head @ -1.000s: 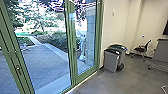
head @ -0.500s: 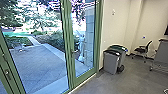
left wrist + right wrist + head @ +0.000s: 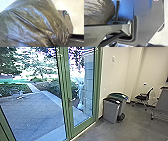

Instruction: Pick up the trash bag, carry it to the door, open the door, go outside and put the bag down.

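The green-framed glass door stands across the left half of the head view, a lever handle on its upright; whether it is fully closed I cannot tell. In the left wrist view the shiny, translucent trash bag looms large and bunches into tight pleats at my left gripper, which is shut on it. The bag also shows in the right wrist view, beside the robot's own dark plate and jointed bar. What my right gripper holds, if anything, I cannot make out.
Grey bins stand against the wall right of the door. Farther right are an office chair and a grey desk. Beyond the glass lie a paved yard, bushes and a pale statue-like figure.
The head camera has moved: the door uprights sit farther left in the picture and more of the yard shows between them. The bins have shifted only slightly.
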Robot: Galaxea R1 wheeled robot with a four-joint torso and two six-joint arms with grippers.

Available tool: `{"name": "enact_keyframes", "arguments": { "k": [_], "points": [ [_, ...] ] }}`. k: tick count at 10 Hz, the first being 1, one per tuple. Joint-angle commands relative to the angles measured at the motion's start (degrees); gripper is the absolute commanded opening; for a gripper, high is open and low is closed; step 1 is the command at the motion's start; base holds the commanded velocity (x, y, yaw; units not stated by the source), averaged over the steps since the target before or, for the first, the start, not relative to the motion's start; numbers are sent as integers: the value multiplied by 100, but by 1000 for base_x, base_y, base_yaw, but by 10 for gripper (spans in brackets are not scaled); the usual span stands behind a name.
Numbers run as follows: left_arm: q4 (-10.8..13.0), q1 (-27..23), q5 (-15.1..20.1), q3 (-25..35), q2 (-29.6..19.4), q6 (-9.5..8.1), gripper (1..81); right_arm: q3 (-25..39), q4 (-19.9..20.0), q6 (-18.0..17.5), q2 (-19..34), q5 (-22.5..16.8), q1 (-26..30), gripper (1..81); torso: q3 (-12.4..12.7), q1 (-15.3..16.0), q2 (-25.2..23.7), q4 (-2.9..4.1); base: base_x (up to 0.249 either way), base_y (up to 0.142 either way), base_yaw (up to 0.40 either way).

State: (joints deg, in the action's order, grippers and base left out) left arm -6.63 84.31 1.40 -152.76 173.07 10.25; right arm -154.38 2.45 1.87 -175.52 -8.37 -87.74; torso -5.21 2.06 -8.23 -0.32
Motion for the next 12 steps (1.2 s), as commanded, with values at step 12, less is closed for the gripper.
{"name": "enact_keyframes", "arguments": {
  "k": [12],
  "points": [
    [13, -349, 290, 18, -9, 38, 10, 50, -43, 33, -144, -358, 304, 811, 0, -2, 0, 0, 190, 0, 0]
  ]
}}
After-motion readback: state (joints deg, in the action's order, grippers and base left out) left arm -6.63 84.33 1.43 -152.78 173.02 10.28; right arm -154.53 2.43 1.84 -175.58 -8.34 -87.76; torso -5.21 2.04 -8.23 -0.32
